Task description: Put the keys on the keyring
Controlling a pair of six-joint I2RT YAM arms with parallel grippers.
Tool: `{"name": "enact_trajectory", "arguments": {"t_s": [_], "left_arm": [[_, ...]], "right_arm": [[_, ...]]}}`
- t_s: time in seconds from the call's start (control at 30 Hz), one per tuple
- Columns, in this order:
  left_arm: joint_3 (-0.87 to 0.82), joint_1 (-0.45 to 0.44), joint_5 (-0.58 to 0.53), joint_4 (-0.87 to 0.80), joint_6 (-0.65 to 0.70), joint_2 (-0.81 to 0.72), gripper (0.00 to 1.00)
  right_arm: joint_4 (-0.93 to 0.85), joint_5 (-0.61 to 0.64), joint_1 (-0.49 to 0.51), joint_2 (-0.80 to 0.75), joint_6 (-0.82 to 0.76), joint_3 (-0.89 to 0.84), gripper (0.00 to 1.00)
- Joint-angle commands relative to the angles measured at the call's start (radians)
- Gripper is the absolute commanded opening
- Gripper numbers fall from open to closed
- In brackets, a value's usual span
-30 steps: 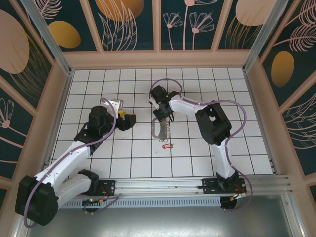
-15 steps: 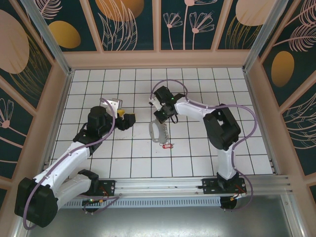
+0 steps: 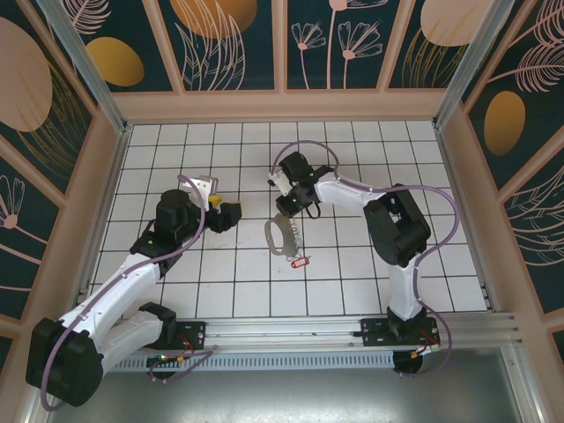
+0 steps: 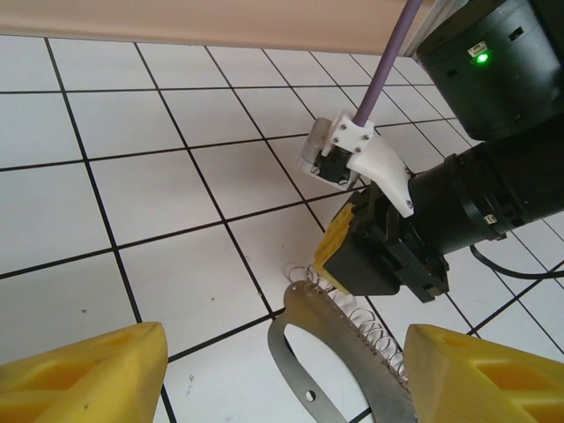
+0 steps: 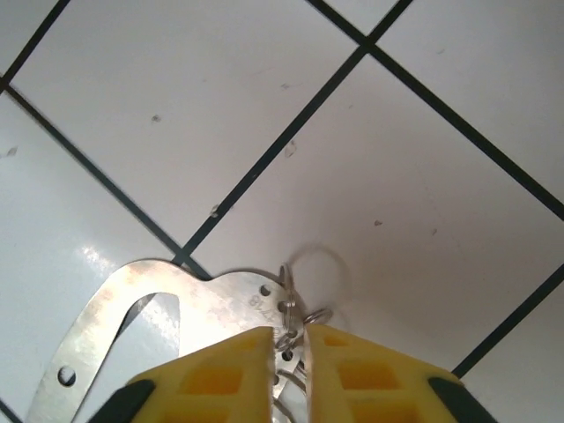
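Observation:
The keyring (image 3: 288, 238) is a flat silvery oblong metal loop with a row of small wire rings along one edge, lying mid-floor. My right gripper (image 3: 292, 210) is opening at the rings at its top end; in the right wrist view the yellow fingers (image 5: 220, 374) are slightly apart at the rings beside the plate (image 5: 203, 295). The key with the red tag (image 3: 300, 261) lies on the tiles just below the keyring, apart from both grippers. My left gripper (image 3: 234, 214) hangs open to the left, its yellow fingers (image 4: 79, 370) wide apart, facing the keyring (image 4: 352, 352) and the right gripper (image 4: 374, 256).
The floor is white tile with black grid lines, boxed in by tan-framed patterned walls (image 3: 282, 44). A purple cable (image 3: 423, 198) loops off the right arm. An aluminium rail (image 3: 352, 330) runs along the near edge.
The right gripper shifted slightly right and back with the keyring's top end, and the loop's lower end swung. The right elbow moved right. The left arm and red-tagged key stayed put.

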Motion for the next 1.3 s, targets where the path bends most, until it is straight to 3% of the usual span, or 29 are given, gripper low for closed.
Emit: {"name": "enact_trajectory", "arguments": {"t_s": [0.0,0.23,0.4,0.7,1.0,1.27], "left_arm": [[0.004,-0.002,-0.003,-0.011,0.019,-0.015,0.71],[0.006,-0.001,-0.001,-0.005,0.016,-0.014,0.71],[0.001,-0.002,-0.004,-0.005,0.018,-0.02,0.71],[-0.001,-0.002,-0.005,-0.002,0.024,-0.023,0.71],[-0.007,-0.001,-0.007,-0.003,0.03,-0.029,0.71],[-0.007,-0.002,-0.008,-0.003,0.031,-0.029,0.71]], "right_arm": [[-0.025,0.015,-0.004,0.027,0.004,0.047,0.24],[-0.051,0.036,-0.001,0.051,0.004,0.099,0.35],[-0.091,0.034,-0.004,0.093,-0.017,0.147,0.38],[-0.231,-0.023,-0.033,0.186,-0.099,0.284,0.38],[-0.276,-0.157,-0.052,0.213,-0.149,0.292,0.34],[-0.292,-0.187,-0.054,0.224,-0.167,0.296,0.28]]}}
